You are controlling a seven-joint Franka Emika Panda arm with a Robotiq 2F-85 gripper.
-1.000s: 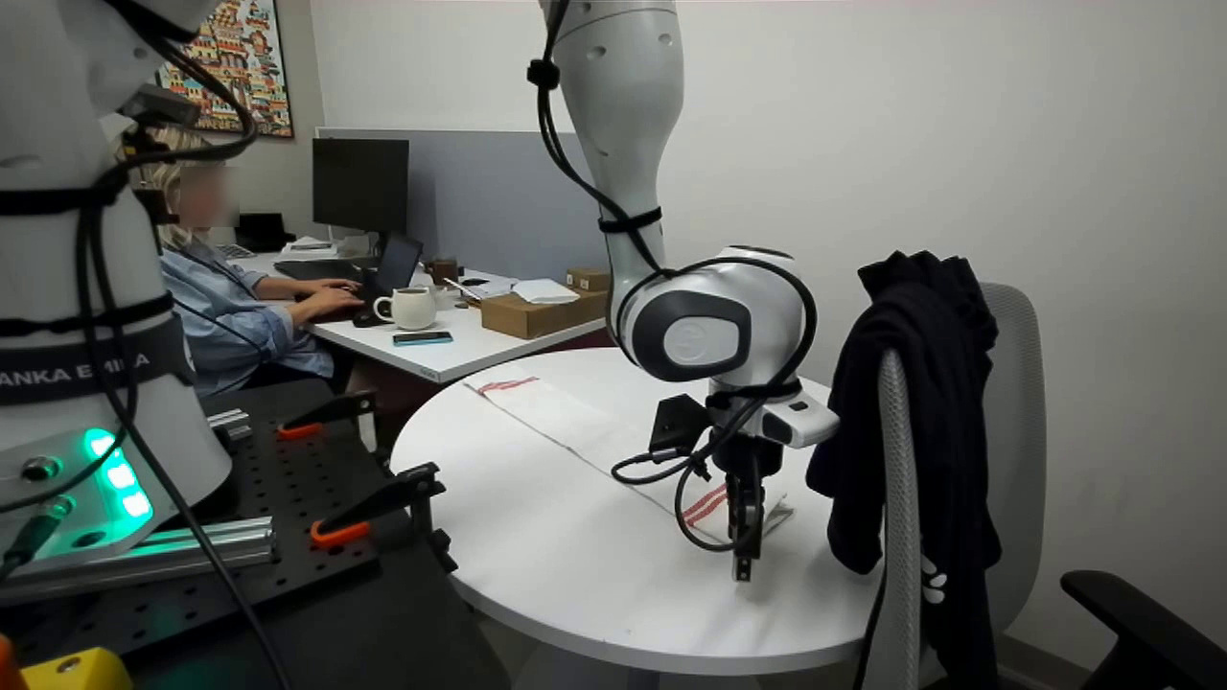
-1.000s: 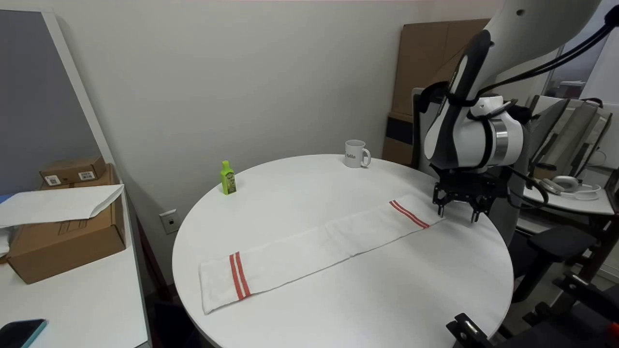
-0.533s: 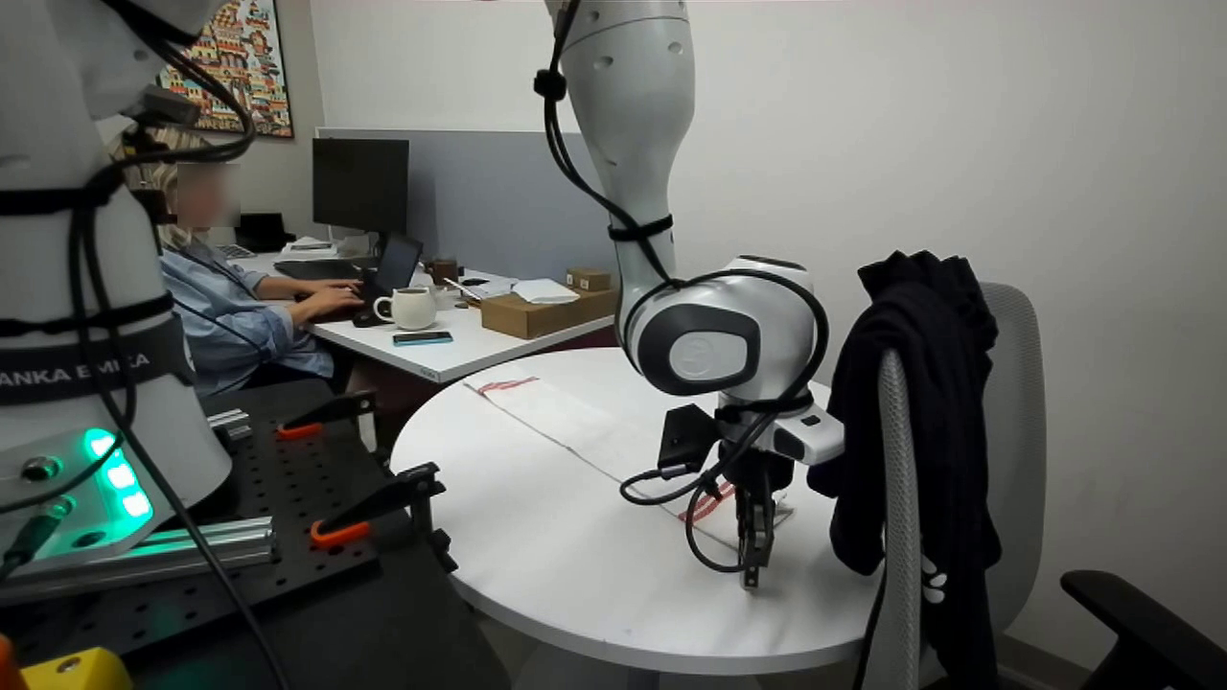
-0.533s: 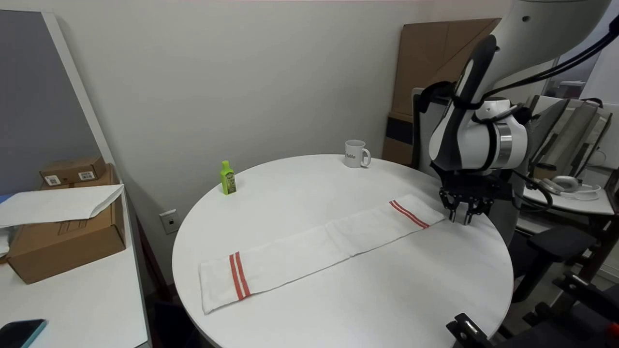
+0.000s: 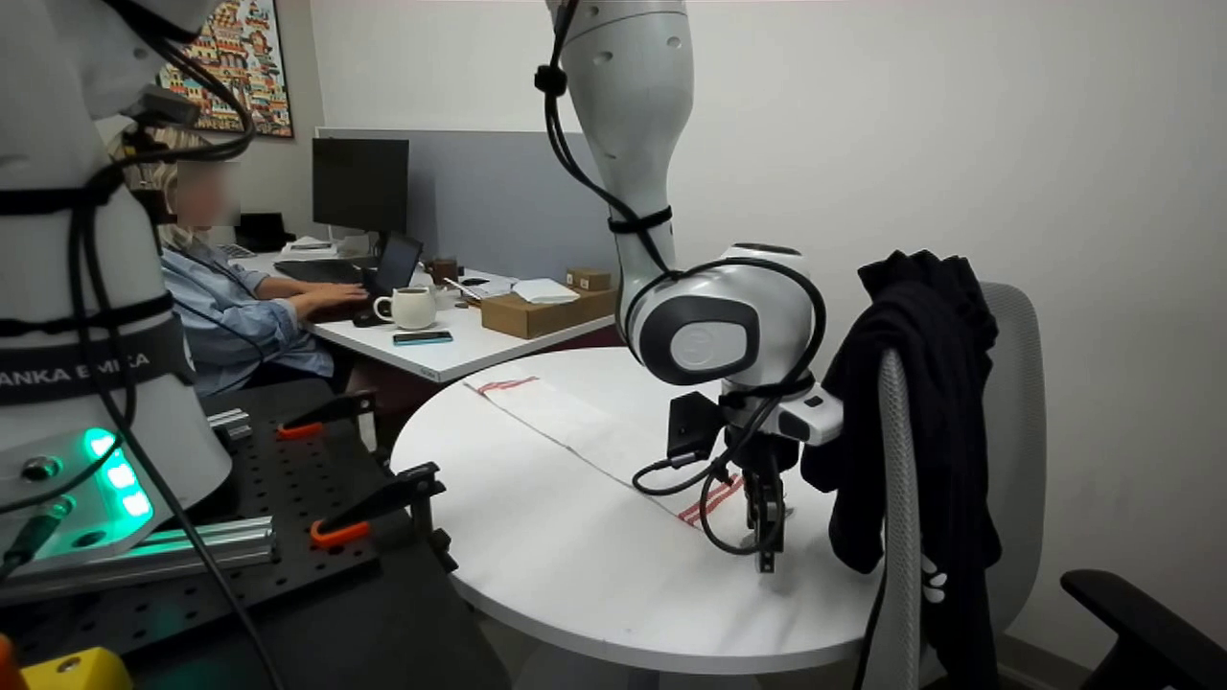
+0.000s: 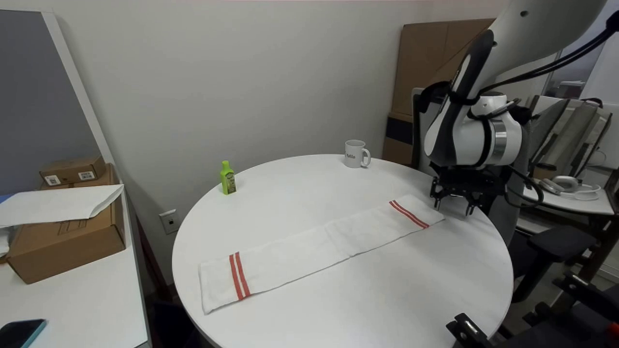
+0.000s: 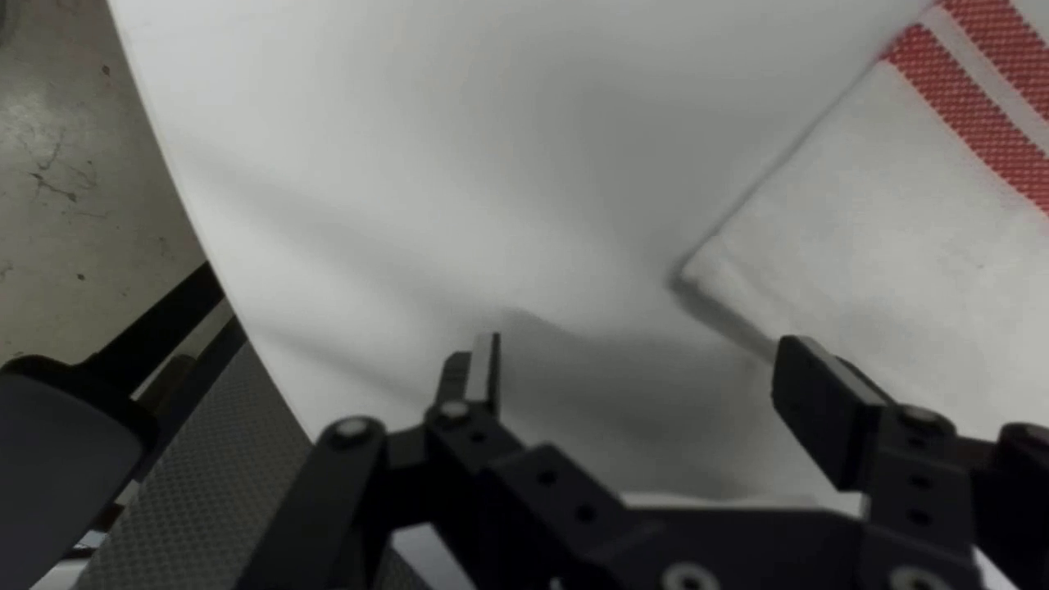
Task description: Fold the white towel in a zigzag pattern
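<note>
The white towel (image 6: 314, 251) lies flat as a long strip across the round table, with red stripes near both ends. It also shows in an exterior view (image 5: 556, 417), its near end partly hidden by the gripper and cables. My gripper (image 6: 453, 208) is at the towel's right end, just above the table, pointing down. It also shows in an exterior view (image 5: 767, 563). In the wrist view, the gripper (image 7: 638, 352) is open and empty, its right finger over the edge of the towel's end (image 7: 869, 246) and its left finger over bare table.
A green bottle (image 6: 228, 178) and a white mug (image 6: 355, 154) stand near the round table's (image 6: 367, 299) far edge. A chair with a black jacket (image 5: 920, 402) stands close beside the gripper. Black clamps (image 5: 383, 508) sit on the robot's mount. A person works at a desk behind.
Half a second ago the fingers looked closer together and lower; now they are wide apart again. The gripper has risen slightly and shifted toward the towel's end. The towel has not moved.
</note>
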